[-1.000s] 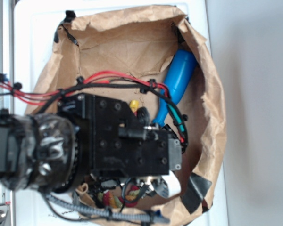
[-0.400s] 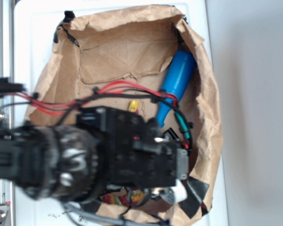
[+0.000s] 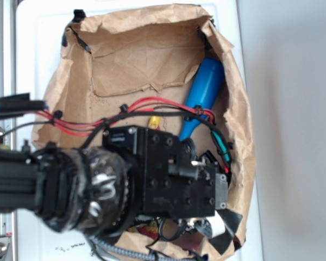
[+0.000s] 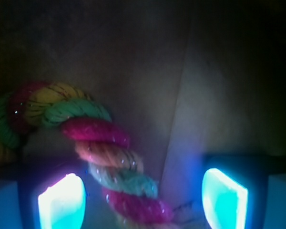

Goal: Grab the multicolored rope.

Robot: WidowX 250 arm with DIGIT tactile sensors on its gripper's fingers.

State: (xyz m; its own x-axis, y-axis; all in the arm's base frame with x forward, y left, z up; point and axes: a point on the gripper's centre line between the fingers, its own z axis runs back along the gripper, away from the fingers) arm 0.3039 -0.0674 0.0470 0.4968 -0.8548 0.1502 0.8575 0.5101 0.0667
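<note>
In the wrist view, the multicolored rope [image 4: 117,160], a thick twist of red, yellow and green strands, runs from the upper left down between my fingers. My gripper [image 4: 143,198] is open around it. The glowing left fingertip [image 4: 62,202] stands close beside the rope and the right fingertip [image 4: 224,198] is well clear of it. In the exterior view my black arm [image 3: 168,174] covers most of the rope. Only a yellow tip [image 3: 154,122] above the arm and a scrap [image 3: 144,231] below it show.
A blue bottle [image 3: 204,92] leans against the right wall of the crumpled brown paper lining [image 3: 136,54]. Red and black wires [image 3: 152,103] arch over my arm. A grey braided cable [image 3: 125,251] trails along the bottom edge. White surface surrounds the paper.
My arm has shifted right and toward the bottom of the exterior picture, hiding more of the rope. The blue bottle has not moved.
</note>
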